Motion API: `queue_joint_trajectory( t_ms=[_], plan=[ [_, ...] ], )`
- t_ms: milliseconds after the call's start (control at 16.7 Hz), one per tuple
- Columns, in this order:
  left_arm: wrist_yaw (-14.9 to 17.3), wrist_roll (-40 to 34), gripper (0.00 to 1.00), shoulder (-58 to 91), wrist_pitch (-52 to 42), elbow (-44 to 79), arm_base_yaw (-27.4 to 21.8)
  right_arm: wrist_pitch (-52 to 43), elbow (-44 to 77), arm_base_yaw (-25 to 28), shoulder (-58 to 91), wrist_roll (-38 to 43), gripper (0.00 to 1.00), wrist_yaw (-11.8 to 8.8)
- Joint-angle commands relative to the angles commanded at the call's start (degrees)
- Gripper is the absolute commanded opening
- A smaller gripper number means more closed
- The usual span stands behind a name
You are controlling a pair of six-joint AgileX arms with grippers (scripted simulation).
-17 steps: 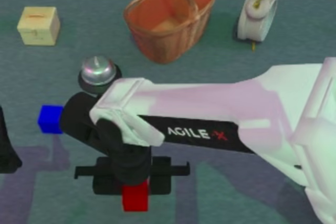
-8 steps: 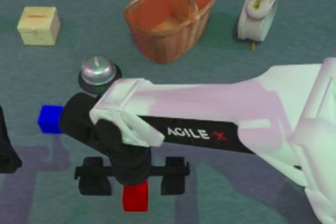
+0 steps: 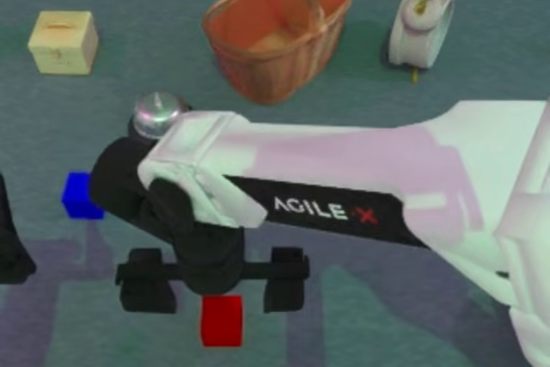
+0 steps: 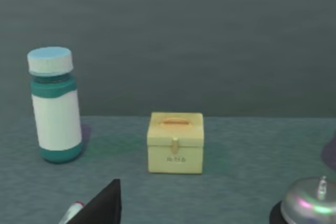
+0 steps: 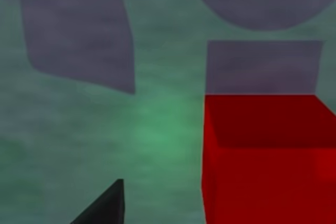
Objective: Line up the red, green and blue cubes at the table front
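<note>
Right gripper [image 3: 213, 279]: fingers spread wide, holding nothing, above red cube [image 3: 222, 321]
Red cube: on table [image 3: 369, 315] front
Blue cube [image 3: 80, 196]: left, apart
Left gripper: state cannot be told

The red cube [image 3: 222, 321] is sitting flat on the teal-grey table [image 3: 387, 315] near the front edge, left of centre, bright and plain, its faces squared to the table edge. The blue cube [image 3: 80, 195] is lying farther back and well off to the left, deep blue, partly covered on its right side by the arm. The green cube isn't showing in any view.
</note>
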Motion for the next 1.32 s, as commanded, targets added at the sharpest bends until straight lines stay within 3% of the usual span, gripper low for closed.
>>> queue_joint_trajectory(
  t_ms=[300,780,1020,1320],
  plan=[
    [0.0,0.0,1.0,0.0,0.0,0.0,0.0,-8.99,6.16,0.37,-2.62,0.0,1.0,-0.04],
    [0.0,0.0,1.0,0.0,0.0,0.0,0.0,-9.27,7.04,-1.55,-2.01,-3.61,1.0,-0.02],
    [0.0,0.0,1.0,0.0,0.0,0.0,0.0,-9.92,9.07,-7.44,-0.38,-16.31,1.0,-0.11],
    [0.0,0.0,1.0,0.0,0.0,0.0,0.0,-11.2,11.03,-18.86,2.17,-41.75,1.0,-0.54]
  ],
)
